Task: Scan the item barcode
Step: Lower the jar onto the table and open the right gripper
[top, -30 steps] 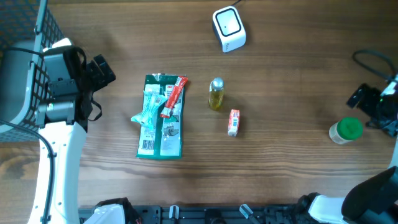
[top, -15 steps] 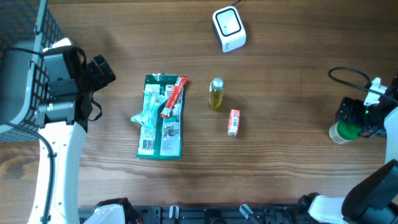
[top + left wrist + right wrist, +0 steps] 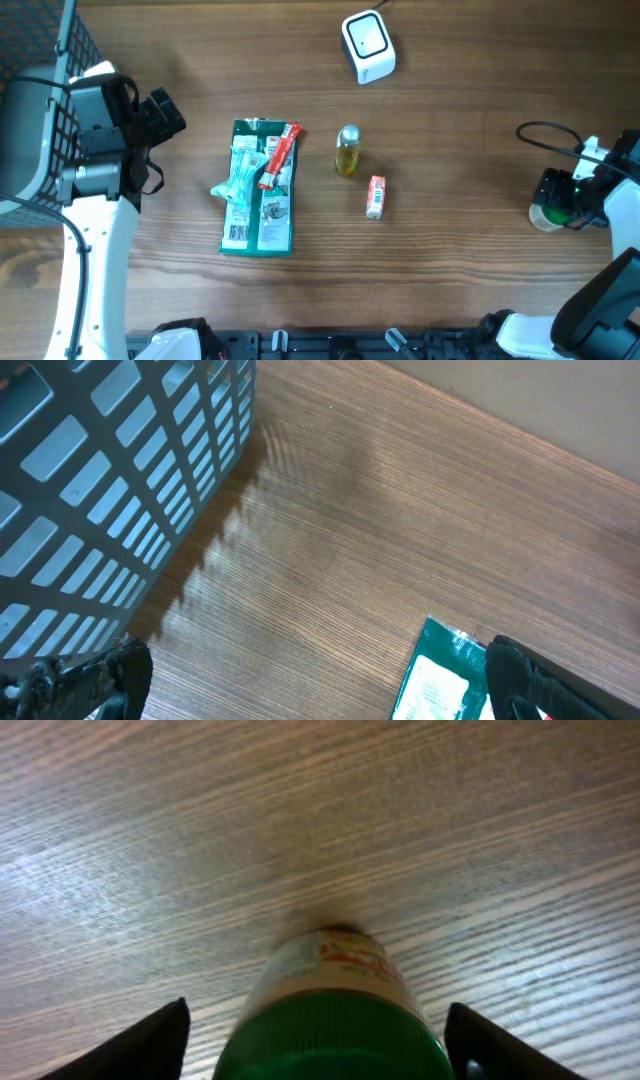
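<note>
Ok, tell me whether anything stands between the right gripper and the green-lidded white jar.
Nothing visible does. The green-lidded white jar already sits directly between the two fingers of the right gripper, one on either side, with only bare wooden table around it.

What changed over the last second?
The right gripper moved left over the jar; its fingers now stand either side of it, gaps showing, nothing gripped. Left gripper, scanner, bottle, packets and small box stayed put.
</note>
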Tool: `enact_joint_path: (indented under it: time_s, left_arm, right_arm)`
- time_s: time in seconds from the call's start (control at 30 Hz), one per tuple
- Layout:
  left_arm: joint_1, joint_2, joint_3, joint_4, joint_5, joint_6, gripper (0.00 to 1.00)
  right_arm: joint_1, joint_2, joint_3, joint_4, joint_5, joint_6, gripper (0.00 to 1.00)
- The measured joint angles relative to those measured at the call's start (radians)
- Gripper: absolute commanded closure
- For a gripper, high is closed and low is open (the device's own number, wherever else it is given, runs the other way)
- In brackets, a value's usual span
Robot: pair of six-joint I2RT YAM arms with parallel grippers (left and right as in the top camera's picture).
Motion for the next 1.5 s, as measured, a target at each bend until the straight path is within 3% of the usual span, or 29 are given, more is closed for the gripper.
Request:
enact_joint_path:
  time_s: [0.3,0.47,0.7,0.8,0.9,1.07,1.27,1.5]
  left_arm:
    - [0.000,0.000,0.000,0.000,0.000,0.000,0.00]
    - [0.000,0.000,0.000,0.000,0.000,0.000,0.00]
    - [0.000,0.000,0.000,0.000,0.000,0.000,0.00]
    - [0.000,0.000,0.000,0.000,0.000,0.000,0.00]
    - [0.000,0.000,0.000,0.000,0.000,0.000,0.00]
    - [0.000,0.000,0.000,0.000,0.000,0.000,0.00]
    - [0.000,0.000,0.000,0.000,0.000,0.000,0.00]
    - [0.000,0.000,0.000,0.000,0.000,0.000,0.00]
  right_arm:
    - [0.000,0.000,0.000,0.041,-0.019,0.119,0.61]
    - [0.000,0.000,0.000,0.060,0.001,0.300,0.60]
    - [0.000,0.000,0.000,0.080,0.014,0.646,0.02]
    - [0.000,0.000,0.000,0.085,0.014,0.706,0.00]
    - [0.000,0.000,0.000,0.099,0.014,0.681,0.01]
    - [0.000,0.000,0.000,0.078,0.007,0.512,0.20]
    - [0.000,0.000,0.000,0.070,-0.024,0.344,0.25]
    - [0.000,0.000,0.000,0.058,-0.027,0.216,0.43]
